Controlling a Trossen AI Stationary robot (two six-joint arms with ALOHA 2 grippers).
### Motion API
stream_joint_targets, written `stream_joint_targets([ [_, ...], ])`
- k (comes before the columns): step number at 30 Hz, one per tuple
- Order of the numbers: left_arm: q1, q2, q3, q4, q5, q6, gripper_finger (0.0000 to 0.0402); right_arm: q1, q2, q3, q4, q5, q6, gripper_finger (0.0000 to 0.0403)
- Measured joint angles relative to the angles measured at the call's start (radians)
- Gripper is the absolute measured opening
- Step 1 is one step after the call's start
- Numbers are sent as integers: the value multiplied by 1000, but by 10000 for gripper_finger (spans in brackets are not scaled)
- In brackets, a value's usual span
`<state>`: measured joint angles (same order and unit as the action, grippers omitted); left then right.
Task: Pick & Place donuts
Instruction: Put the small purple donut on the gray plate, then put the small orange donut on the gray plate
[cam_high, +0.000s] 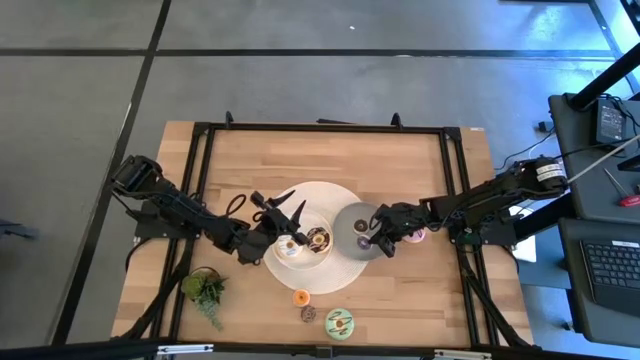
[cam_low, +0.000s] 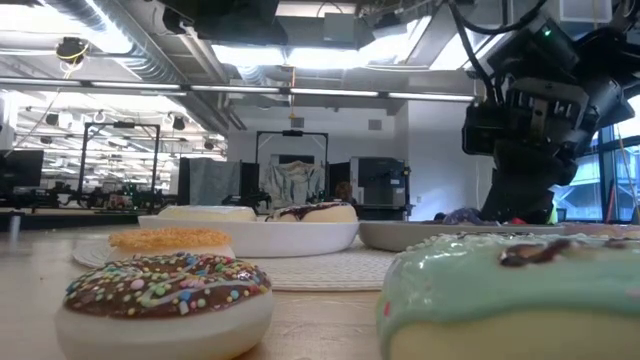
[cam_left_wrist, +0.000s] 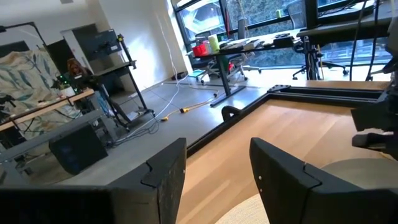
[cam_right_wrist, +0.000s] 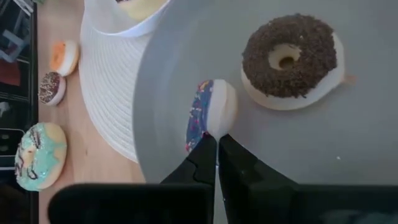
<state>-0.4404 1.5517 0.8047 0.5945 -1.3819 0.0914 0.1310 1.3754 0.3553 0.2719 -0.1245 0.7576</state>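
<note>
My right gripper (cam_right_wrist: 216, 142) (cam_high: 381, 243) hangs over the grey dish (cam_right_wrist: 348, 143) (cam_high: 352, 240) and is shut on a mini purple-sprinkled donut (cam_right_wrist: 210, 114). A chocolate donut (cam_right_wrist: 289, 59) lies flat on that dish beside it. My left gripper (cam_high: 280, 207) (cam_left_wrist: 217, 165) is open and touches nothing, above the far side of the white dish (cam_high: 290, 262), which holds a white-iced donut (cam_high: 291, 249) and a chocolate one (cam_high: 318, 238). A pink donut (cam_high: 415, 236) lies right of the grey dish. Orange (cam_high: 301, 297), brown (cam_high: 309, 314) and green (cam_high: 339, 322) donuts lie near the table's near edge. My right gripper pinches the mini purple donut by its rim (cam_right_wrist: 214, 129), only at the free ends of the two fingers. It comes from above, slanting down. The donut stands on edge over the grey dish, with its sprinkled face turned sideways. Whether its far rim touches the dish I cannot tell.
Both dishes sit on a round white woven mat (cam_high: 335, 275) (cam_right_wrist: 109, 81) in the table's middle. A small green plant (cam_high: 205, 290) stands near the left front corner. A black frame (cam_high: 320, 128) runs around the table. Bare wood lies toward the far edge.
</note>
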Motion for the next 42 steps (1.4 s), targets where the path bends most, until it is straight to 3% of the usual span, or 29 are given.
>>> stream_joint_targets([
  [5, 0, 0, 0, 0, 4, 0, 175, 0, 0, 0, -5, -4, -25, 24],
  [17, 0, 0, 0, -1, 48, 0, 174, -2, 0, 0, -24, -43, 35, 127],
  [26, 0, 0, 0, -16, 48, 1, 174, -27, 0, 33, -42, -115, 69, 138],
  [31, 0, 0, 0, -16, 48, 1, 175, -40, 0, 113, -246, -84, 13, 138],
  [40, 0, 0, 0, -16, 53, 1, 175, -43, 0, 317, -729, 152, -87, 138],
  [42, -1, 0, 0, -17, 102, 1, 175, -43, 0, 369, -798, 197, -122, 138],
])
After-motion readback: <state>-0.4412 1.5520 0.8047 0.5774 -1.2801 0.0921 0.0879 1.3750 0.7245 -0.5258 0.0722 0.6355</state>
